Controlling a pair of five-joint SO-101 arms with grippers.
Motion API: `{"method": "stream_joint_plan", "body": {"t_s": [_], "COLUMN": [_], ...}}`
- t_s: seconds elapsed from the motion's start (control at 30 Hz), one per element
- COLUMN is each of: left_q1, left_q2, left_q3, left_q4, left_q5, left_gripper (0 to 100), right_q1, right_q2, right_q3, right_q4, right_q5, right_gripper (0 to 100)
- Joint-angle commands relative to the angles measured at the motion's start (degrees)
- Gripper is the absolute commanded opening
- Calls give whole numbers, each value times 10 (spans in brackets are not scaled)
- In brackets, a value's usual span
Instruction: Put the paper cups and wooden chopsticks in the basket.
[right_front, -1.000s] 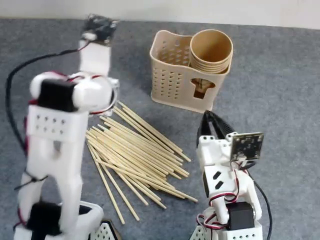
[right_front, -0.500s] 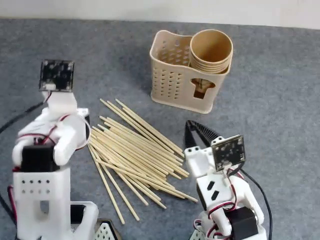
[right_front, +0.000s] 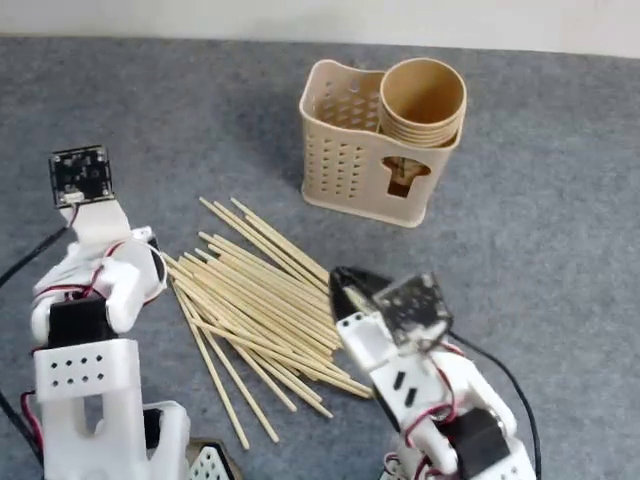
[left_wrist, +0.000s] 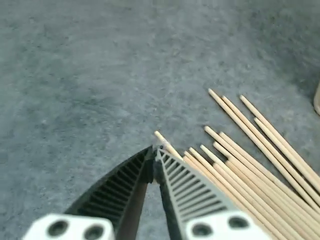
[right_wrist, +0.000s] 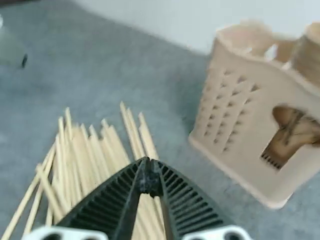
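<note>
Cups: paper cups (right_front: 422, 95) are already stacked inside one end of the basket (right_front: 345, 160). That half looks done to you.
Chopsticks: wooden chopsticks (right_front: 265, 305) lie loose in a fanned pile on the grey table cover (right_front: 560, 220), between the two arms. None are in the basket.
Long axis: in the high view the sticks run diagonally, with far ends toward the left arm's side and near ends toward the right arm's base.
Right jaws: right gripper (right_wrist: 146, 167) has its fingers pressed together and holds nothing. It hangs over the pile's edge on the basket side, tips pointing to the far left, over the sticks.
Left jaws: left gripper (left_wrist: 154, 150) is also together and empty. Its tips are just beside the end of one outer stick, at the pile's far-left corner.
Nearer arm: the right one, by your read. It sits over the pile's right edge, while the left only meets stick ends.
Key relation: the sticks lie below and just ahead of the right tips, crossing the line to the basket at an angle.
Next move needs: jaws apart first, then a close across the sticks, not along them.
Risk: round sticks roll, and a bundle may slip out.
</note>
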Motion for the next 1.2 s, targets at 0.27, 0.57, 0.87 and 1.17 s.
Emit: {"method": "stream_joint_plan", "body": {"t_s": [0.27, 0.57, 0.87, 1.17], "left_q1": [-22, -38, -38, -38], "left_q2": [-12, -12, -12, -12], "left_q3": [0, 0, 0, 0], "left_q4": [-9, -9, -8, -8], "left_q5": [6, 7, 7, 7], "left_gripper": [31, 31, 31, 31], "right_q1": [-131, -202, -211, -247], "right_q2": [318, 459, 599, 706], "right_q3": [-94, -108, -185, -233], "right_q4": [-8, -52, -52, -53], "right_q5": [18, 24, 24, 24], "right_gripper": [64, 70, 126, 181]}}
